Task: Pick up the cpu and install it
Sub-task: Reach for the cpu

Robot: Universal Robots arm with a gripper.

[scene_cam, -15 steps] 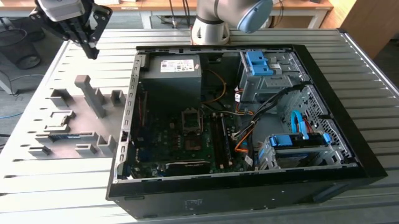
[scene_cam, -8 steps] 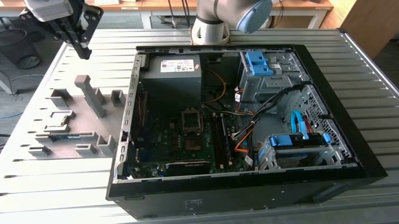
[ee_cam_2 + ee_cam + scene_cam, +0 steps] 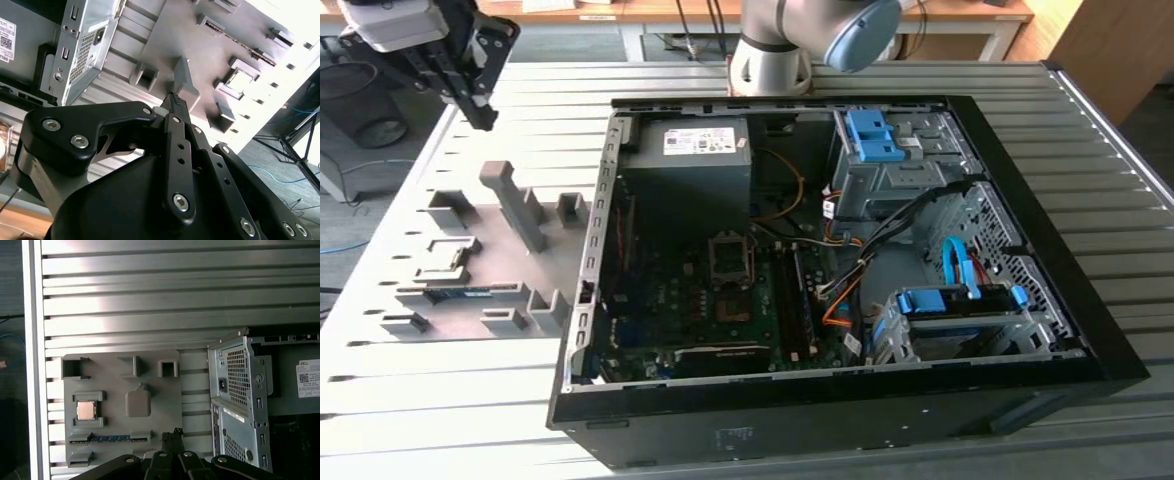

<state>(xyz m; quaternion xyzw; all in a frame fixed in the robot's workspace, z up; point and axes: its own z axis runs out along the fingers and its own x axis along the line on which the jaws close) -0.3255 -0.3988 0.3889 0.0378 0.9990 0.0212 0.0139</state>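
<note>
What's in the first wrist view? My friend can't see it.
The cpu sits in a grey holder on a ribbed metal table, next to a memory stick. The gripper hovers near the holder, holding nothing, with a computer case alongside.

Robotics lab: slatted aluminium bench point(image 3: 1107, 190), opened computer case point(image 3: 854, 425), desks point(image 3: 961, 20) behind.

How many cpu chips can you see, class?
1: the cpu sits in a recess of the grey fixture plate beside the computer case; others may be hidden inside.
</note>
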